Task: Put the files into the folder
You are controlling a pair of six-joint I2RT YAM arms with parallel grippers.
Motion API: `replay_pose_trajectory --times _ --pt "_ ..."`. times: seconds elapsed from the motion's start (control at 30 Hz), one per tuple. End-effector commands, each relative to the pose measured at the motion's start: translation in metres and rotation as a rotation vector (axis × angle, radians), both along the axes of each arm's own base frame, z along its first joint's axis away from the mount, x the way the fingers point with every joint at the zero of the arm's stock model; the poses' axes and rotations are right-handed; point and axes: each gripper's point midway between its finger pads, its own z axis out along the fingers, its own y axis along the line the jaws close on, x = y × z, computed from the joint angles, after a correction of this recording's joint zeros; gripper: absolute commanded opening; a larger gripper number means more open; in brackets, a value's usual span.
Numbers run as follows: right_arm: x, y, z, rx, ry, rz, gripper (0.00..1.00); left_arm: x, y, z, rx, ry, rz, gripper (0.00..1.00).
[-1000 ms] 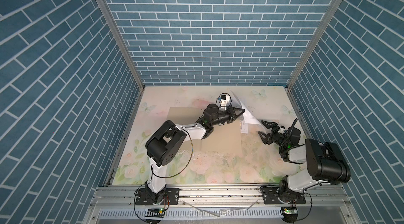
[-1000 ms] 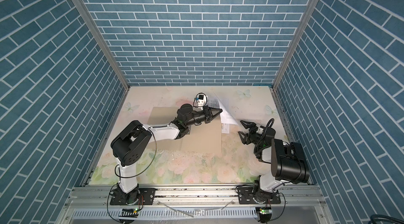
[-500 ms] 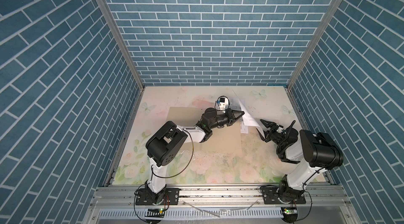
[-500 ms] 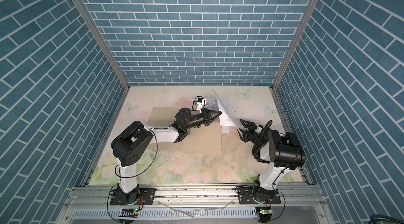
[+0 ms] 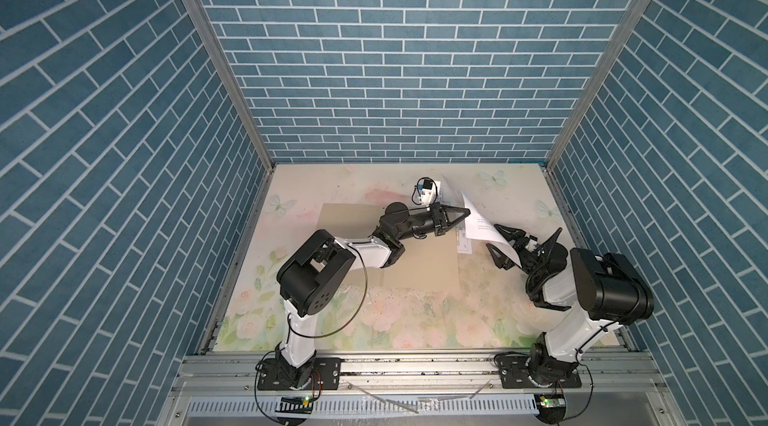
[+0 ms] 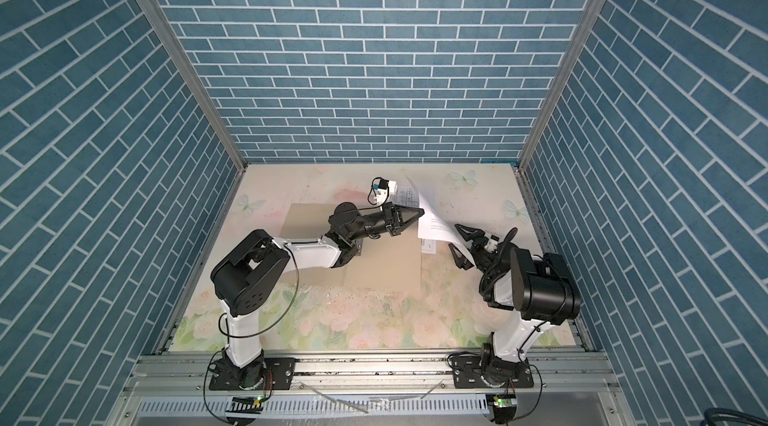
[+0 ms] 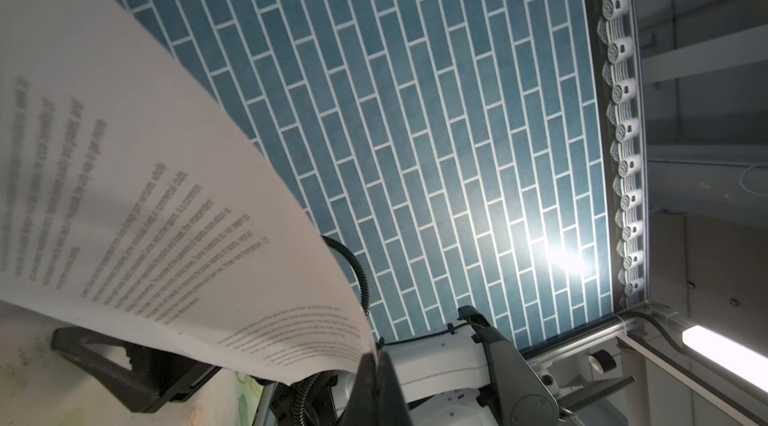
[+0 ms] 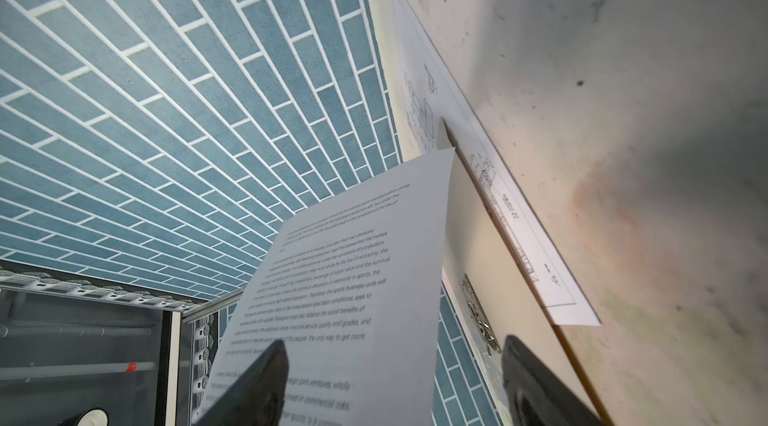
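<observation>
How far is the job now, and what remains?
Done: nothing surely filed; the drawing sheet lies flat, sticking out at the folder's right edge, inside or not I cannot tell. In hand: the left gripper is shut on the text sheet, raised, the open right gripper at its lower edge. Left: get the text sheet into the folder.

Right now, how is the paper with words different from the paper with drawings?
The words paper carries text paragraphs; the drawings paper carries line drawings. The words paper is lifted and curved, pinched at its edge by the left hand; the drawings paper lies flat on the table, untouched, at the edge of the folder. Both are white sheets.
</observation>
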Motion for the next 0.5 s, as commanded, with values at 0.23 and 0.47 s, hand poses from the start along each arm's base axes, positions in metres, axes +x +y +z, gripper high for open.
replay_pose_trajectory --times 0.23,0.47 --pt "0.004 0.004 0.062 0.082 -0.126 -0.009 0.87 -0.025 0.004 0.036 -0.102 -0.143 -0.087 0.0" --pt "0.003 0.007 0.097 0.119 -0.195 -0.007 0.85 -0.035 0.007 0.042 -0.103 -0.183 -0.094 0.0"
